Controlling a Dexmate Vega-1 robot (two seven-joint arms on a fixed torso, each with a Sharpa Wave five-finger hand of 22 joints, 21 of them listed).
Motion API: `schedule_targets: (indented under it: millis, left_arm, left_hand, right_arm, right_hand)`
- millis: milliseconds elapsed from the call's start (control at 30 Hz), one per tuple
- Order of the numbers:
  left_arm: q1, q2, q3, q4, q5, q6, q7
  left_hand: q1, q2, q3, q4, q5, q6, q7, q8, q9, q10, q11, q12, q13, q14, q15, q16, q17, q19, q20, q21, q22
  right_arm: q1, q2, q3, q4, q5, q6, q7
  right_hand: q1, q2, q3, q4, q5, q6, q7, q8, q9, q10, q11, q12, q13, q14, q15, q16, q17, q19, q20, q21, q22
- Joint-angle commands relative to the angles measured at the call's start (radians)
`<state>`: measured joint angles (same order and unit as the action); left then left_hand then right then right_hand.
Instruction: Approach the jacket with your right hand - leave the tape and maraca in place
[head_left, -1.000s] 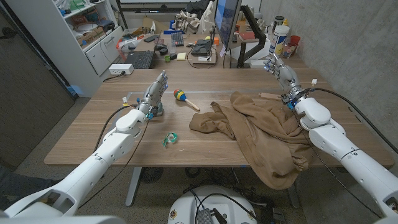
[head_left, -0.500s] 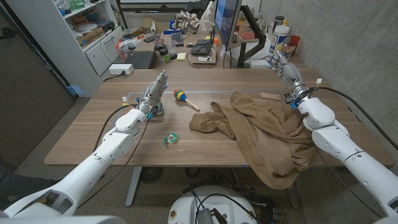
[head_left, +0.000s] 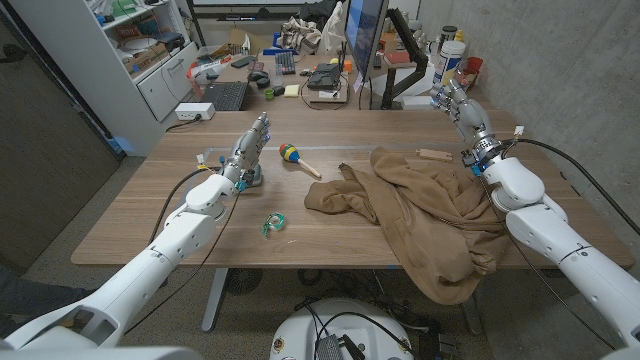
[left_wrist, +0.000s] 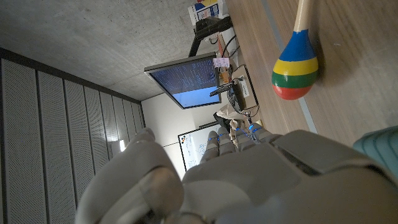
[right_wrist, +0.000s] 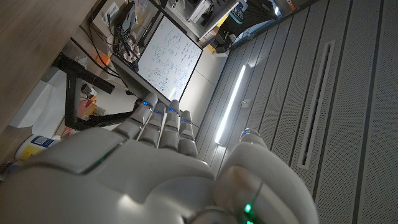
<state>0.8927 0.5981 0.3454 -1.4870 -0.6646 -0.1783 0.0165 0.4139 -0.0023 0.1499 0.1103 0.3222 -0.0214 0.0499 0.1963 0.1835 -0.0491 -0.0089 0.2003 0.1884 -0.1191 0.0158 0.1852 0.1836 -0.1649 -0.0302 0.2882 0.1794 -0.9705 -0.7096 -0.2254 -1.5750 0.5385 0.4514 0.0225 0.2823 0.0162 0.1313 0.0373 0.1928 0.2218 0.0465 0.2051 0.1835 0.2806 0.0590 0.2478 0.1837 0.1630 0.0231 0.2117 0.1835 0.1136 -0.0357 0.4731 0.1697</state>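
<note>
A: Fingers (head_left: 452, 101) on the right hand (head_left: 462, 113) are reaching out straight and close together, holding nothing. It's standing past the jacket's far right edge, near the table's back corner.

B: Jacket (head_left: 420, 215) location?

A: Crumpled over the table's (head_left: 150, 215) right half, front hem hanging off the near edge. A small wooden block (head_left: 433, 154) is lying just beyond its collar.

B: Plan?

A: I'd bring the hand back and down toward the nearest folds, fingers spreading before contact. Stay clear of the block.

B: Maraca, tape?

A: Maraca (head_left: 297, 157) and tape (head_left: 272, 222) are sitting just left of the jacket. Left hand (head_left: 250, 148) is standing left of the maraca, fingers straight, holding nothing.
</note>
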Motion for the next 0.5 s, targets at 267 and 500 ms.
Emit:
schedule_targets:
  millis: [267,500]
  left_arm:
    - [-0.006,0.002,-0.005,0.011,-0.004,-0.003,-0.008]
    - [-0.009,0.003,-0.003,0.015,-0.004,0.002,-0.011]
  left_hand:
    - [0.003,0.01,-0.005,0.0,0.008,0.009,0.0,0.003,0.003,-0.008,-0.001,0.004,0.002,-0.009,-0.002,0.005,0.004,-0.007,0.007,-0.005,0.002]
    - [0.004,0.011,-0.007,0.0,0.008,0.011,-0.001,0.004,0.003,-0.01,-0.002,0.004,0.002,-0.01,-0.002,0.005,0.004,-0.006,0.007,-0.008,0.002]
  right_arm:
    - [-0.039,-0.001,0.028,-0.022,0.013,0.061,0.022]
    - [-0.06,0.012,0.039,-0.014,0.076,0.106,0.077]
  right_hand:
    - [-0.005,-0.005,-0.004,0.001,0.01,0.013,-0.001,0.002,0.005,0.013,0.004,0.006,0.004,0.01,-0.003,0.0,0.003,0.015,-0.002,-0.006,0.004]
    - [-0.006,-0.006,-0.006,0.001,0.01,0.017,-0.004,0.002,0.005,0.017,0.005,0.006,0.004,0.015,-0.005,0.0,0.003,0.021,-0.001,-0.008,0.004]
